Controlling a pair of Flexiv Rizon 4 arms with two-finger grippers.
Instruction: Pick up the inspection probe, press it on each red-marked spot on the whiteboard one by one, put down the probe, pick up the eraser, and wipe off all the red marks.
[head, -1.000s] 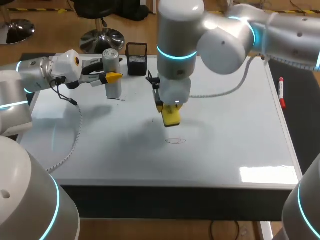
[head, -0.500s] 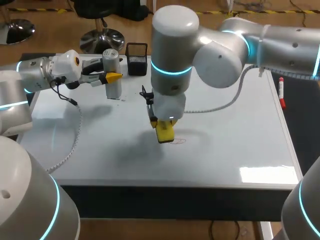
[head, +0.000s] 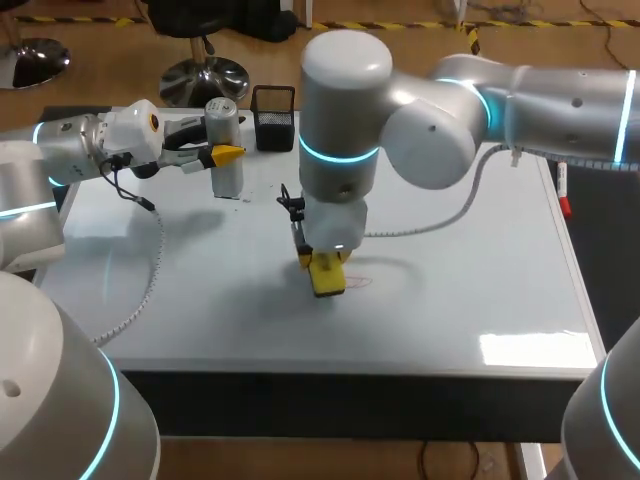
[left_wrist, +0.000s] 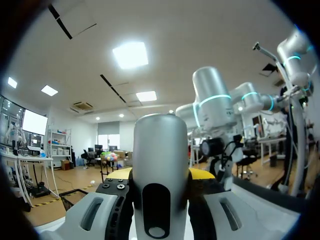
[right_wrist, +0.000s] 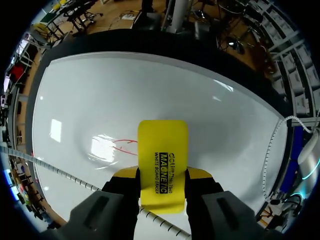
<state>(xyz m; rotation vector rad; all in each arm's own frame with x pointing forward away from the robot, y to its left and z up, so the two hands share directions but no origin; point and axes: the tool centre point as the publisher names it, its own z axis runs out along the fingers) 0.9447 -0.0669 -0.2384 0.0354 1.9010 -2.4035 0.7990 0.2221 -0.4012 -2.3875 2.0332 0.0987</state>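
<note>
Right gripper (right_wrist: 162, 176) was clamped on the yellow eraser (right_wrist: 162, 142), its face at the whiteboard (head: 450, 250) — the red mark (right_wrist: 124, 145) lay just beside it. Flat, even pressure and a sweep across the whole scribble looked best. Left gripper (head: 213, 155), well apart, gripped the upright inspection probe (head: 224, 140).

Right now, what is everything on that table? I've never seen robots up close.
whiteboard: one, white, covering the tabletop
red mark: one, red scribble, on the whiteboard beside the eraser
eraser: one, yellow, held in the right pincer
inspection probe: one, grey cylinder, upright at the far left
pen holder: one, black mesh, far edge beside the inspection probe
marker: one, red, beside the whiteboard's right edge
left pincer: yellow-tipped, shut on the inspection probe
right pincer: yellow-tipped, shut on the eraser
</note>
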